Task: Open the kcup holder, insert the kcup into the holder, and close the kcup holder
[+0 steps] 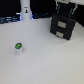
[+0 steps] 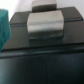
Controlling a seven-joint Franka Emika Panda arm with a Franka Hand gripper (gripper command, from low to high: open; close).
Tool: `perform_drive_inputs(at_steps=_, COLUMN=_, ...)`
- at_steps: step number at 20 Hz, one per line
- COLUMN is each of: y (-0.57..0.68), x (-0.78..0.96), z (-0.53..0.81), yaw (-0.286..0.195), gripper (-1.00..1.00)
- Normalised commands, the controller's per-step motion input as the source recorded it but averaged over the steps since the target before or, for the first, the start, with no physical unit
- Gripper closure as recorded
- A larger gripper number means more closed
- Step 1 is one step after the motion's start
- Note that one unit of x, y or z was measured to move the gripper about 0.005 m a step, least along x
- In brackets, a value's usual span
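Observation:
The kcup holder [image 1: 63, 27] is a black box with grey handles on its front, standing at the back on the exterior view's right, its drawer shut. The kcup [image 1: 18, 48], a small white pod with a green top, stands alone on the white table [image 1: 45, 65] toward the exterior view's left. My gripper [image 1: 64, 7] hovers just above the holder, far from the kcup. The wrist view is blurred: the holder's grey handles stand out on its black front [image 2: 45, 62]. I cannot tell how the jaws stand.
A white bottle-like object [image 1: 25, 11] stands at the back on the exterior view's left, with dark items beside it. A teal shape [image 2: 4, 27] shows at the wrist view's edge.

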Motion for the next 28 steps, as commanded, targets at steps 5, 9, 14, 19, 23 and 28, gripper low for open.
perform_drive_inputs(at_steps=5, y=0.29, x=-0.11, z=-0.39, yaw=-0.025, gripper=-1.00)
perform_drive_inputs(at_steps=9, y=0.23, x=-0.22, z=-0.43, yaw=0.014, gripper=-1.00)
perform_drive_inputs(at_steps=14, y=0.20, x=-0.32, z=-0.31, yaw=0.016, gripper=-1.00)
perform_drive_inputs(at_steps=19, y=0.09, x=-0.36, z=-0.27, yaw=0.006, gripper=-1.00)
perform_drive_inputs(at_steps=23, y=0.05, x=-0.30, z=-0.24, yaw=0.000, gripper=1.00)
perform_drive_inputs(at_steps=28, y=0.04, x=-0.21, z=-0.04, yaw=-0.003, gripper=1.00)
